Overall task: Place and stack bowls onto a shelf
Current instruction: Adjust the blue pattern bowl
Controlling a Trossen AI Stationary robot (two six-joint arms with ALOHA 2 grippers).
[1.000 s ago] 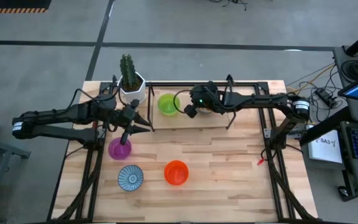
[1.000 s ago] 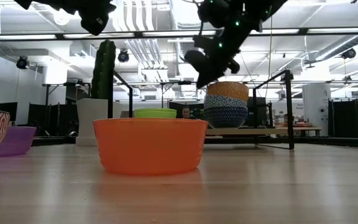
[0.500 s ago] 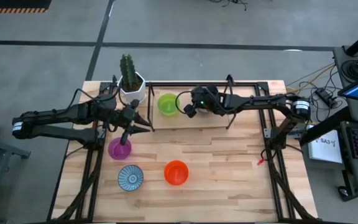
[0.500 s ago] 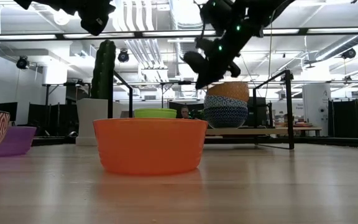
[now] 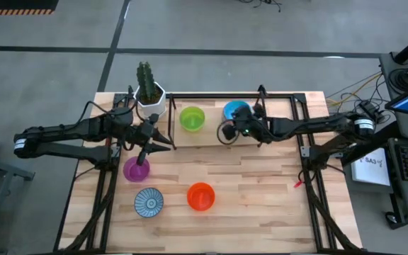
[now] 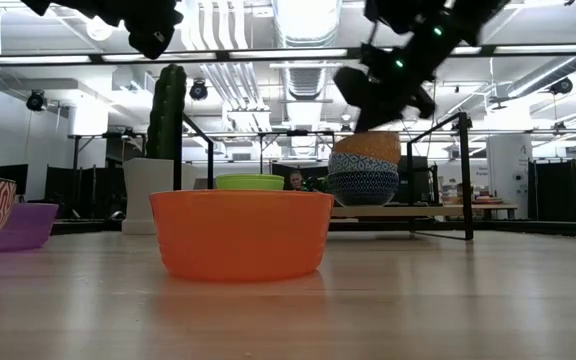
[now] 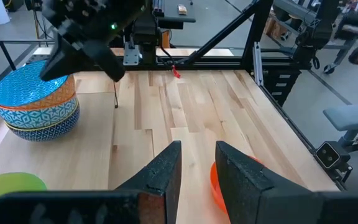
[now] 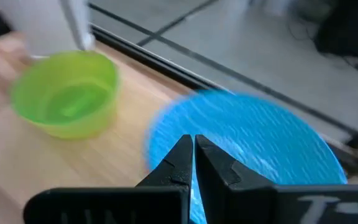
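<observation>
On the shelf (image 5: 211,138) at the table's far side stand a green bowl (image 5: 192,118) and a stack of bowls (image 7: 36,102) whose top one is blue inside (image 5: 236,110). My right gripper (image 5: 222,133) hangs shut and empty, just near-left of that stack and above the shelf. A purple bowl (image 5: 137,169), a blue-patterned bowl (image 5: 148,202) and an orange bowl (image 5: 200,196) rest on the tabletop. Above the purple bowl, my left gripper (image 7: 197,155) hovers with its fingers a little apart and nothing between them.
A white pot with a cactus (image 5: 149,93) stands at the shelf's far left corner. The shelf's thin black legs (image 7: 115,93) and the table's black frame bars (image 5: 307,152) stand nearby. Bare tabletop lies to the right of the orange bowl.
My right gripper has drawn back from over the stack toward the table's right and near side, staying level and rolling about its own axis, still shut. The blue top bowl of the stack, hidden under the arm before, now shows from above.
</observation>
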